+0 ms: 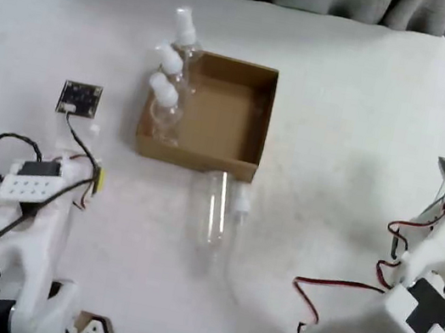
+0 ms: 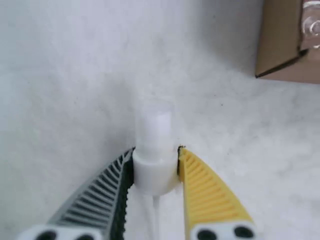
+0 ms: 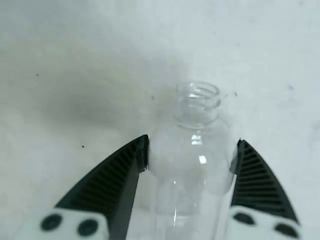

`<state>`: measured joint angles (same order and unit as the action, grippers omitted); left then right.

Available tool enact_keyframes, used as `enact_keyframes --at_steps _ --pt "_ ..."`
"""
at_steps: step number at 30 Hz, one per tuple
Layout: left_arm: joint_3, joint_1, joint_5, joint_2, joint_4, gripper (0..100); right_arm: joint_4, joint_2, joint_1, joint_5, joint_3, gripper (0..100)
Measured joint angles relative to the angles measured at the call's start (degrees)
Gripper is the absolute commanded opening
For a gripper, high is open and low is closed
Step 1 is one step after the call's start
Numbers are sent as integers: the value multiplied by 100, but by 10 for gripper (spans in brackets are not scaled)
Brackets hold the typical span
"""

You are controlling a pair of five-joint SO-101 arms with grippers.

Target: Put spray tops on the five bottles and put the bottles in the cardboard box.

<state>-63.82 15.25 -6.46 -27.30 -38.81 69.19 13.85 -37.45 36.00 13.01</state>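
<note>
Left gripper point(image 2: 155, 160) was clamped on a spray top point(image 2: 156, 145) by its collar, with the tube running back between the fingers. Right gripper point(image 3: 192, 145) had its fingers closed round a bottle point(image 3: 192, 170) at the shoulder; the neck was open, no top on.

Step judged: capping the fourth bottle of five. The next move would need the arms brought together, the tube lined up with the open neck, and the top seated straight and then pressed or twisted home. An off-axis tube would likely catch the rim.

Farther out on the table point(image 1: 369, 115), a second bottle point(image 1: 213, 208) lay on its side, no top on it as far as could be made out. A loose top point(image 1: 242, 204) sat just beside it, and both were just in front of the box point(image 1: 198, 159).

The box held three capped bottles point(image 1: 168, 101), lined along the wall on the left arm's side. The rest of its floor was bare.
</note>
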Motion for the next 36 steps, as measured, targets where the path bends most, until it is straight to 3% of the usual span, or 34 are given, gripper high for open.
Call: enact_keyframes --at_steps 11,24,32,36 --pt "0 0 0 0 0 22 466 70 0 615 -325 255" --pt "0 0 0 0 0 22 484 281 -9 677 -448 201" --pt "0 0 0 0 0 22 510 536 -53 695 -835 24" --pt "0 0 0 0 0 23 554 563 -62 695 -1002 16"
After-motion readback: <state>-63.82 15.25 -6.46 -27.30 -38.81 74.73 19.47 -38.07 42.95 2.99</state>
